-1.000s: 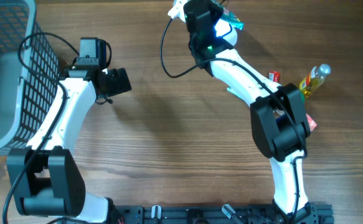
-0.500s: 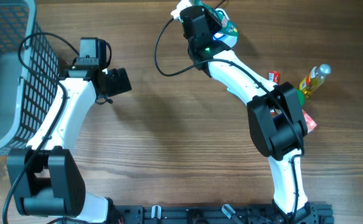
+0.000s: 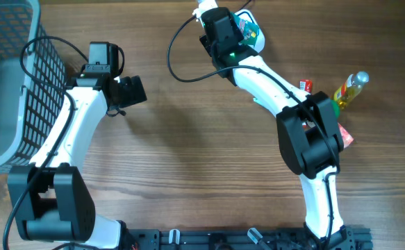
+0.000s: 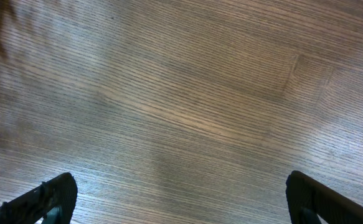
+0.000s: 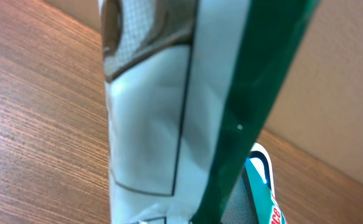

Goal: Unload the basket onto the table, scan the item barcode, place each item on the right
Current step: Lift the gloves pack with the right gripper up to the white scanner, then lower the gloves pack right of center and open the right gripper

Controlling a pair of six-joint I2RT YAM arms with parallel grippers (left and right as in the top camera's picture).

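Right wrist shows packet [image 5: 150,124] close; overhead, basket [image 3: 49,69].

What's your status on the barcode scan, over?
Left fingers open, empty, over the table. Right fingers shut on white-and-green packet at far table edge. Nothing blocking it; yellow bottle well aside.

— How does the white left arm [image 3: 77,132] stand?
— Bent at the elbow, its black left gripper [image 3: 131,90] wide open.
— And the white right arm [image 3: 271,83]?
— Stretched far forward, its black right gripper [image 3: 238,29] closed tight.
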